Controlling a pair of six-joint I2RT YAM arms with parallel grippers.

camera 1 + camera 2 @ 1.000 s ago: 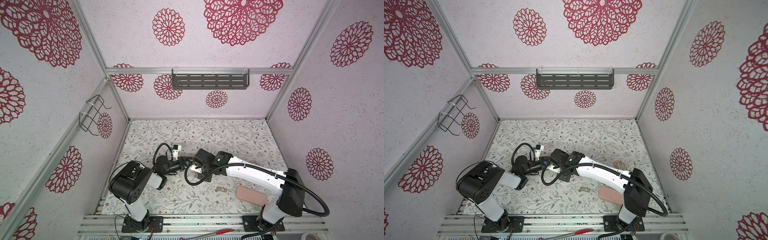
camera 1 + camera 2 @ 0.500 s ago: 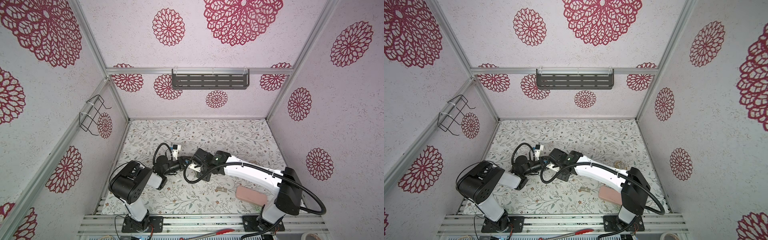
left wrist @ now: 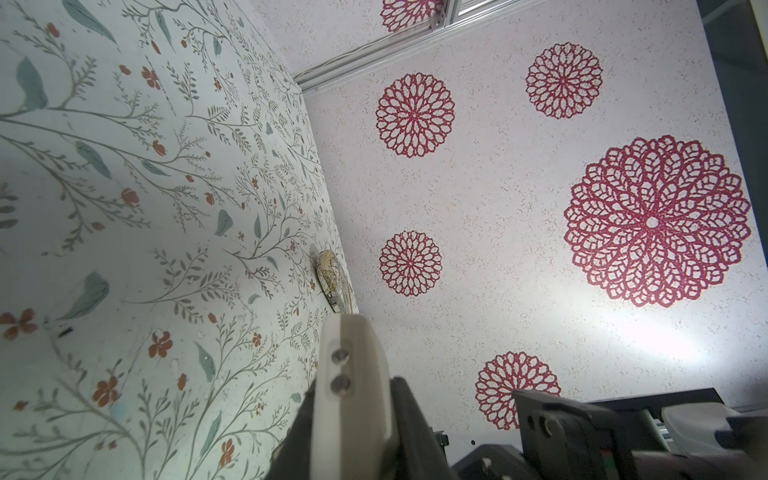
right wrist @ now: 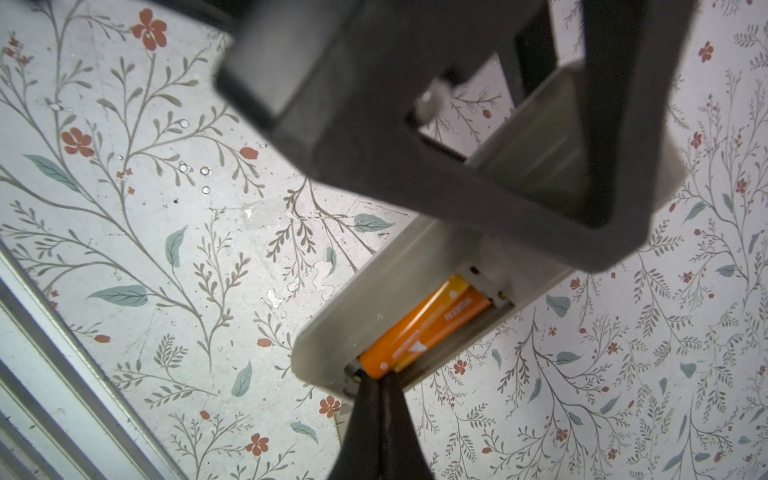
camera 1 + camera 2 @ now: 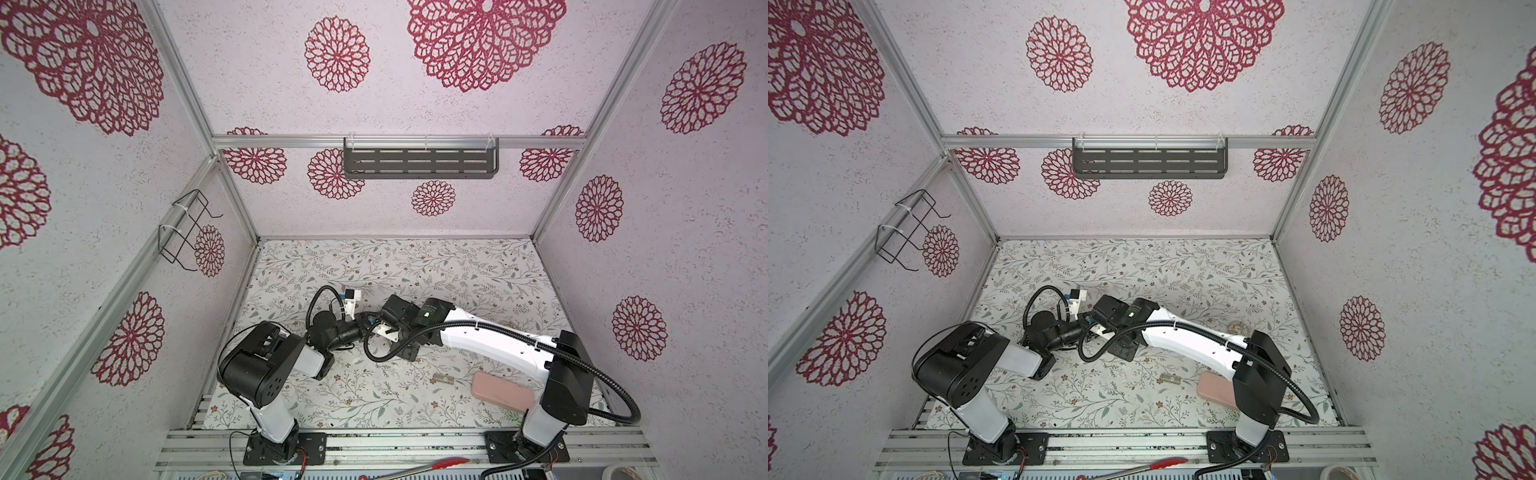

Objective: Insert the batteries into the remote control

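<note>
The remote control (image 4: pixel 374 299) shows its greyish back with the battery bay open. In the left wrist view it (image 3: pixel 353 386) is a pale slab clamped between the black jaws of my left gripper (image 3: pixel 353 403). Two orange batteries (image 4: pixel 419 328) lie side by side in the bay. My right gripper (image 4: pixel 376 380) is shut with nothing between its fingers. Its tips rest against the near end of one battery, at the bay's edge. In both top views the two grippers meet left of the table's middle, the left (image 5: pixel 365 326) (image 5: pixel 1086 320) against the right (image 5: pixel 380 328), and the remote is mostly hidden there.
A pink oblong pad (image 5: pixel 503 392) (image 5: pixel 1214 390) lies front right by the right arm's base. A small grey piece (image 5: pixel 442 379) (image 5: pixel 1169 379) lies left of it. A round patterned object (image 5: pixel 1237 328) (image 3: pixel 332 282) sits behind the right arm. A shelf (image 5: pixel 419 162) hangs on the back wall.
The right arm has edged slightly to the left, toward the left gripper. Both grippers stay shut, and the left arm has not visibly moved.
</note>
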